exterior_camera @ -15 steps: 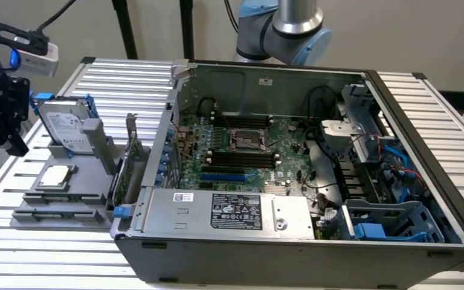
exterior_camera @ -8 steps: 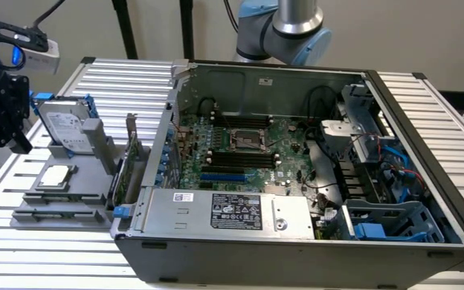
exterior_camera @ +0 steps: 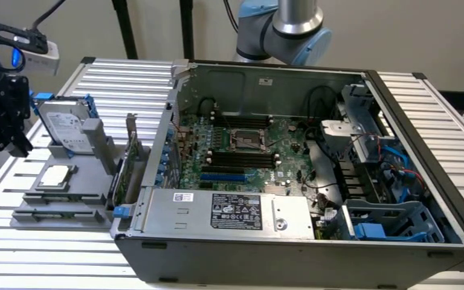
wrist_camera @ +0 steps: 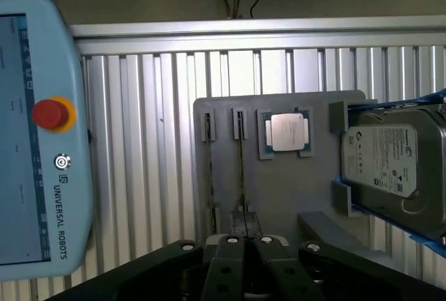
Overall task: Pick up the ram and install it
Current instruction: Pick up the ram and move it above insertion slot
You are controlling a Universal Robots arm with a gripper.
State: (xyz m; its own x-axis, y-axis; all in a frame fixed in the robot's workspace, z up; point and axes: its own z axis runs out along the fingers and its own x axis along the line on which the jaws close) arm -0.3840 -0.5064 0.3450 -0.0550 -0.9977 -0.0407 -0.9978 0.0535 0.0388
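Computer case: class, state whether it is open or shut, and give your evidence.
Open. The computer case has no side cover; the motherboard and power supply inside lie in plain sight.

The ram (wrist_camera: pixel 243 175), edge-on in a slot of the grey tray (wrist_camera: pixel 279 196), is too thin to show chips; the gripper (wrist_camera: pixel 245 240) at the tray's edge hides its end. The hard drive (wrist_camera: pixel 394 161) on the tray and the teach pendant (wrist_camera: pixel 42 141) beside it are cut off by the picture's edges.
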